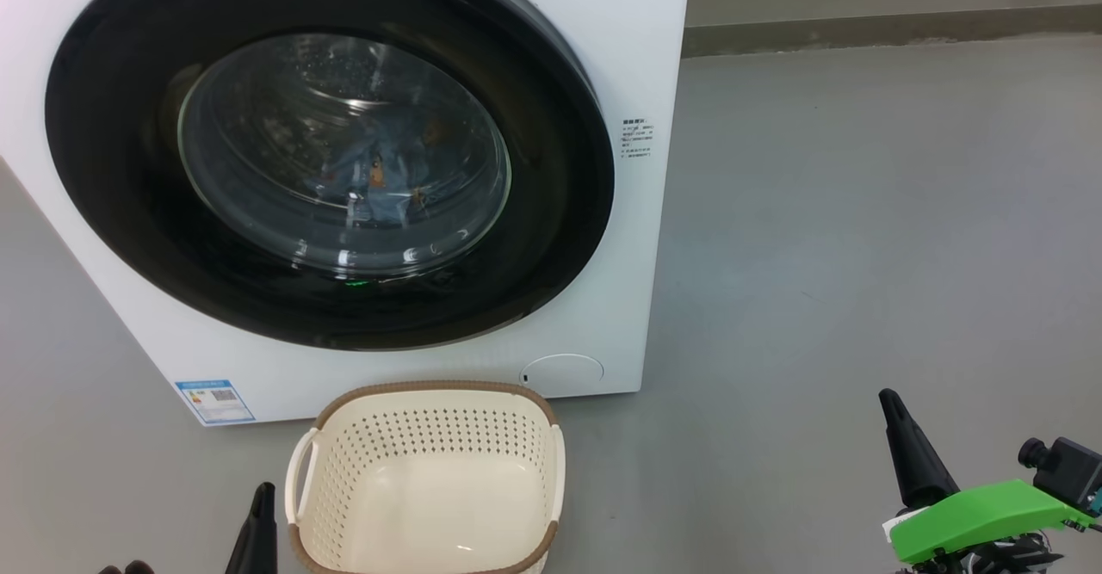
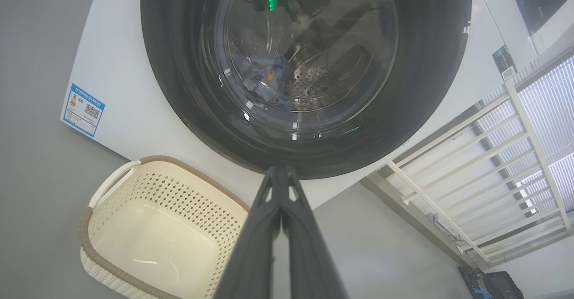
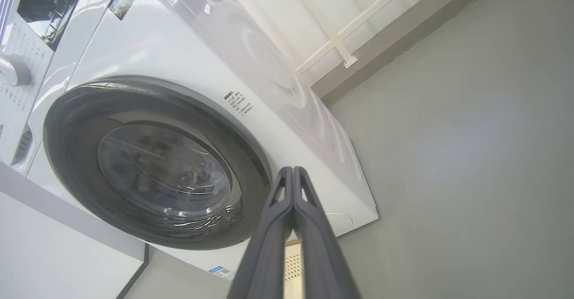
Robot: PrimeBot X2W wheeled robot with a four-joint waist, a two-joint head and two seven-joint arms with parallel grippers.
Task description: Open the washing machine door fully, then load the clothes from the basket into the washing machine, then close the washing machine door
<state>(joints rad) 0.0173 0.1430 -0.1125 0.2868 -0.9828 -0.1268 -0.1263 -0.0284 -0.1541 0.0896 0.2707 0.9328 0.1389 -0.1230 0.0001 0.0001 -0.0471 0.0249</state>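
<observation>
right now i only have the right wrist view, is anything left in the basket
Observer: No, the basket is empty; the head view shows its bare cream floor.
Operator: so where are the clothes
Observer: The clothes, light blue with bear prints, lie in the drum behind the shut washing machine door.
Operator: and the left tool
Observer: The left tool is shut, holds nothing, low beside the basket.
</observation>
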